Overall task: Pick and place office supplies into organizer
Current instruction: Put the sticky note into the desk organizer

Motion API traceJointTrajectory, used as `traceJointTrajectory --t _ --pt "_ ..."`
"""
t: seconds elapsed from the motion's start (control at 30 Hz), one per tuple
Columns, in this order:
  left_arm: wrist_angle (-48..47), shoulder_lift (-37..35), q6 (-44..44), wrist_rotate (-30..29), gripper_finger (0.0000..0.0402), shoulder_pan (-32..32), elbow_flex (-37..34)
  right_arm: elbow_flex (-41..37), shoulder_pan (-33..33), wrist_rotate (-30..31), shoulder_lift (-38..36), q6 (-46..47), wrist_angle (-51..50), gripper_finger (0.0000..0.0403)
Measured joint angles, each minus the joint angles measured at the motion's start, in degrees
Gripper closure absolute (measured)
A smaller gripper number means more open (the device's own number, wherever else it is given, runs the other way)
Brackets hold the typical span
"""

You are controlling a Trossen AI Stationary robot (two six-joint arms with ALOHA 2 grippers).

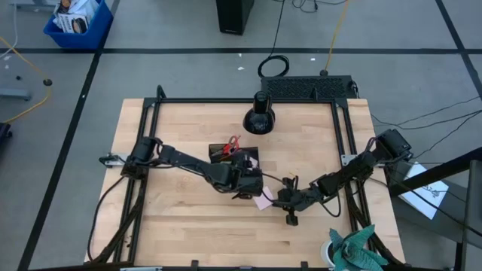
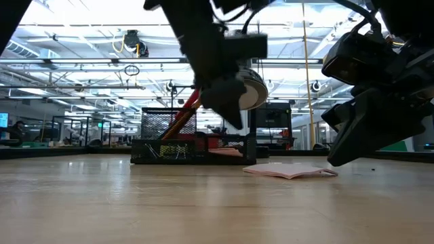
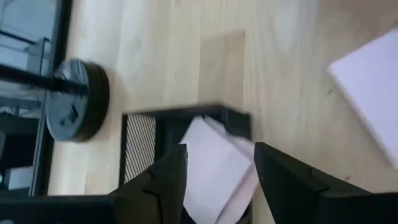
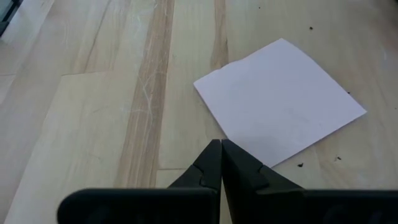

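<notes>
Near the surface's centre, left pincer (image 3: 214, 171) stood spread above the organizer (image 3: 186, 118), a pink sheet (image 3: 211, 165) lying loose below its fingers. Right pincer (image 4: 221, 163) was shut, empty, beside the sticky-note pad (image 4: 280, 102) lying flat. Pad looked light, floppy; best pinched at an edge.

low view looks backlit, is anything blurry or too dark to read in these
Low view: bright ceiling lights behind leave both arms near-silhouettes, though the pink sticky-note pad and organizer stay readable. Left wrist view: soft and smeared, with the left gripper fingers blurred over a pink sheet. Right wrist view: sharp, evenly lit wood grain and pad. High view: even light, no glare.
</notes>
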Motion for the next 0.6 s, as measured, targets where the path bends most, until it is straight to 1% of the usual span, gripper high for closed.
traceJointTrajectory --t 0.17,0.3,0.47,0.5,0.6 --pt "0.0 0.0 1.8 -0.5 0.0234 -0.9 2.6 0.0 0.6 0.0 0.0 0.0 0.0 0.0399" --pt "-0.2 0.0 5.1 -0.2 0.0258 -2.2 2.7 0.0 1.1 0.0 0.0 -0.1 0.0 0.0398" --pt "0.4 0.0 10.8 10.6 0.0292 -4.8 1.9 0.0 1.1 0.0 0.0 -1.3 -0.6 0.0398" --pt "0.9 0.0 11.6 11.5 0.0299 -5.5 1.6 0.0 1.1 0.0 0.0 -1.4 -0.9 0.0399" --pt "4.5 0.0 13.5 11.8 0.0316 -7.6 0.0 0.0 1.0 0.0 0.0 -1.6 -1.5 0.0399"
